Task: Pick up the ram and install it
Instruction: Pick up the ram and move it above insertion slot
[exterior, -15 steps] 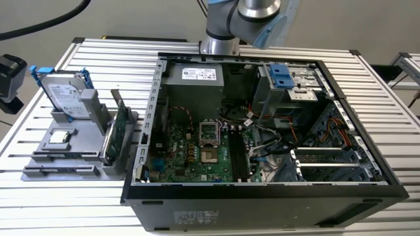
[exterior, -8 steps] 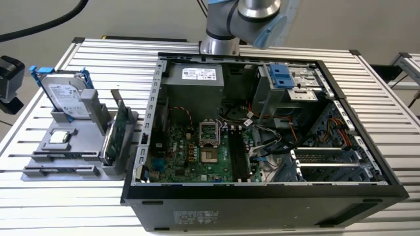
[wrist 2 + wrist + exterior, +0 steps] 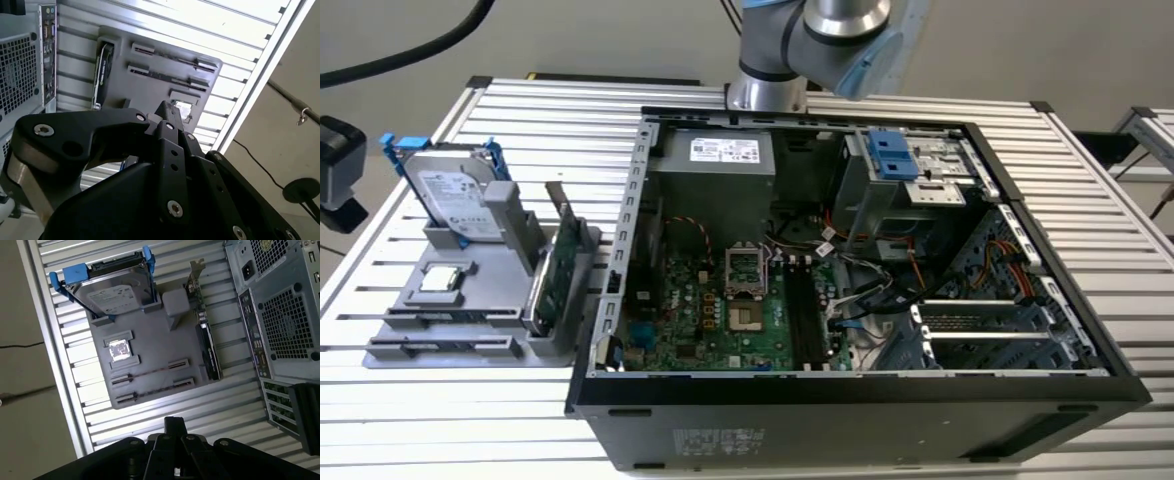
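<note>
The ram (image 3: 150, 371) is a thin dark stick lying on edge between two clip blocks on the grey holder (image 3: 150, 335), in the row nearest the square chip. The second wrist view shows the ram (image 3: 170, 76) too, and in the exterior view the ram (image 3: 454, 317) sits near the holder's front. My gripper (image 3: 175, 424) hangs high above the table, off the holder's edge and well clear of the stick. Its black fingertips (image 3: 167, 112) meet with nothing between them.
The holder (image 3: 400, 350) also carries a silver hard drive (image 3: 454, 190) in a blue bracket, a square chip (image 3: 443, 278) and a tall green card (image 3: 558, 270). The open computer case (image 3: 854, 390) lies to its right in the exterior view, with the motherboard (image 3: 720, 310) exposed.
</note>
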Robot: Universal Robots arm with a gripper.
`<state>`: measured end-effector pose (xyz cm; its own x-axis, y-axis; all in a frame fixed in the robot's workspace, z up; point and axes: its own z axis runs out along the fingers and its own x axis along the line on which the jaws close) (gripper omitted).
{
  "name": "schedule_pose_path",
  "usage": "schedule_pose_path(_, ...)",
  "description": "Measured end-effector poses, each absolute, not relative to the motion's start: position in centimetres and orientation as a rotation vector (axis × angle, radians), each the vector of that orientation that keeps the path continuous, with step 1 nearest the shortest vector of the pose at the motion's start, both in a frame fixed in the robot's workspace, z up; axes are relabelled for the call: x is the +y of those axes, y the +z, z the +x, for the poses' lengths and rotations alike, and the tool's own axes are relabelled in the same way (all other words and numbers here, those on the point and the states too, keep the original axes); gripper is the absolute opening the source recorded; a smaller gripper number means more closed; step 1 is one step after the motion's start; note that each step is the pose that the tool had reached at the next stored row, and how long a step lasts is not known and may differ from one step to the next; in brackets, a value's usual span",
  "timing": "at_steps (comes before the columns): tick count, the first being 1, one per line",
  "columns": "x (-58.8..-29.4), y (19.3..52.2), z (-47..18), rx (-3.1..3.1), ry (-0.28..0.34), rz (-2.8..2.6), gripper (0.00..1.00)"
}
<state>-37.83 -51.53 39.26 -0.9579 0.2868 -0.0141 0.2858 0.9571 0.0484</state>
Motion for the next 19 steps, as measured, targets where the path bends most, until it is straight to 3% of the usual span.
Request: schedule_pose_path(19,-51.52,38.64,-38.19,3.031,0.068,0.723,0.0)
